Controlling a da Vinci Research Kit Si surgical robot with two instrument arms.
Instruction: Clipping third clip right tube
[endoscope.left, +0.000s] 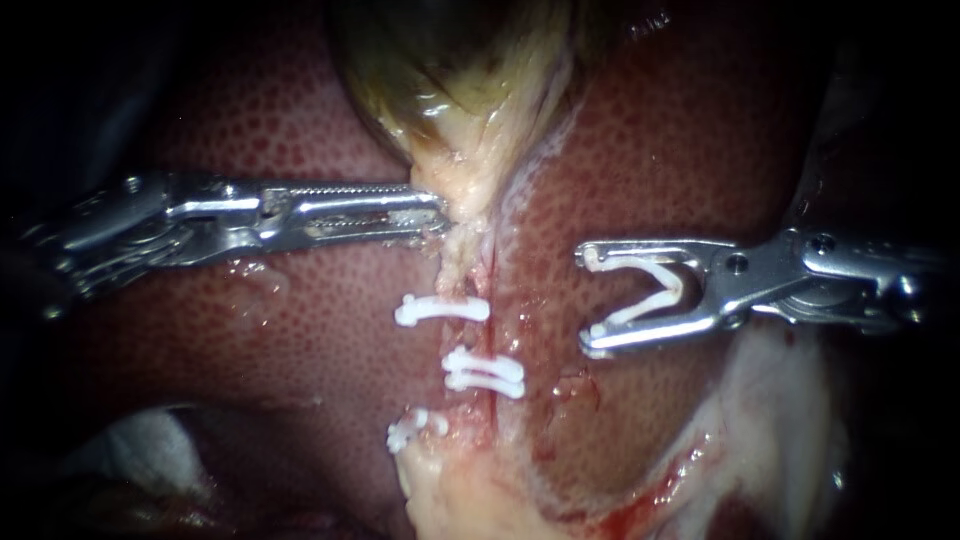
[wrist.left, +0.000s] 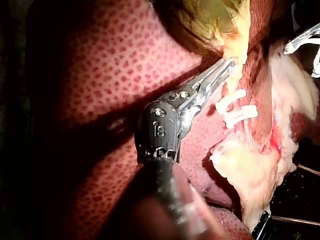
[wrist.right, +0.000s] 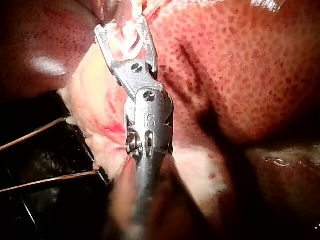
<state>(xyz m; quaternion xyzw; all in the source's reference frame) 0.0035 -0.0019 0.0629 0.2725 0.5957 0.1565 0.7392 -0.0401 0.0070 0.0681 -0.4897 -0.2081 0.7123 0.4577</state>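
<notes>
Your right instrument (endoscope.left: 590, 300) holds its jaws spread in a fork, both bearing on a loaded clip (endoscope.left: 672, 288), a white plastic V whose mouth faces the tube (endoscope.left: 483, 340). The tips stand near the tube but apart from it, and the strip of bare, wet liver (endoscope.left: 650, 130) between them is your free room. Your left instrument (endoscope.left: 438, 210), on the tube's other side, is clenched on the pale strand (endoscope.left: 470, 190) just above the tube. Its steel jaws are long, slotted and toothed.

The tube is a narrow, reddish-cream cord running down from that strand. White clips lie across it: a top clip (endoscope.left: 442, 310), a clip pair (endoscope.left: 485, 372) touching each other just below, and a bent clip (endoscope.left: 412, 430) lower still, at the edge of cream fat (endoscope.left: 450, 490). You cannot tell which tube each one grips. The gallbladder (endoscope.left: 440, 60), olive and glossy, sits above the strand. The liver is maroon and finely speckled on both sides of the tube.
</notes>
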